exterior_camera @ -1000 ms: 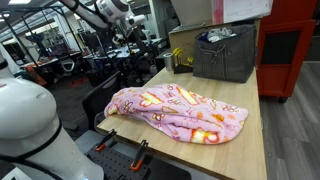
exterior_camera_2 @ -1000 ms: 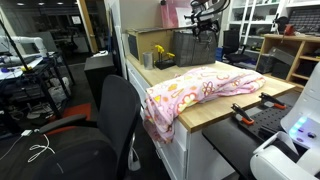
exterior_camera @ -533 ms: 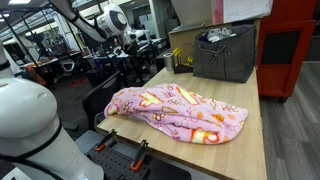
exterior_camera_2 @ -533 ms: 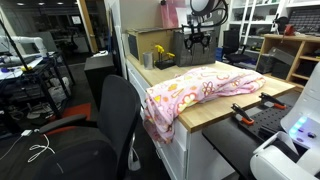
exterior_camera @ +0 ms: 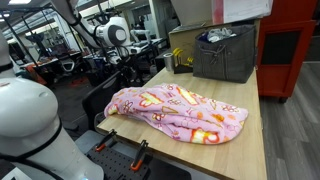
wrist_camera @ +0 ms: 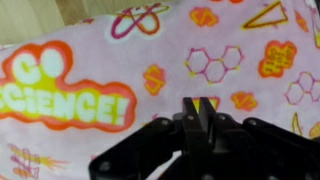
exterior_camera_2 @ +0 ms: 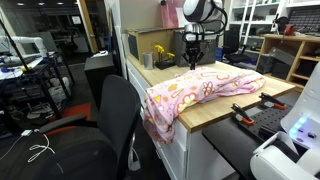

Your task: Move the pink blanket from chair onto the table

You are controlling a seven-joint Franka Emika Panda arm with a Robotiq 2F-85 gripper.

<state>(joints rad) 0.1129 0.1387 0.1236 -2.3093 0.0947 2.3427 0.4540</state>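
The pink blanket (exterior_camera: 180,112) lies heaped on the surface (exterior_camera: 256,135), lower centre of frame; in an exterior view one end hangs over the edge beside the chair (exterior_camera_2: 112,125). The gripper (wrist_camera: 200,110), fingers drawn together, hovers above the printed fleece; whether it pinches fabric cannot be told.

The pink blanket (exterior_camera: 180,112) is soft, matt printed fleece. The table (exterior_camera: 256,150) top is smooth pale wood. At its twelve o'clock, the grey bin (exterior_camera: 225,55) is seemingly matt fabric.
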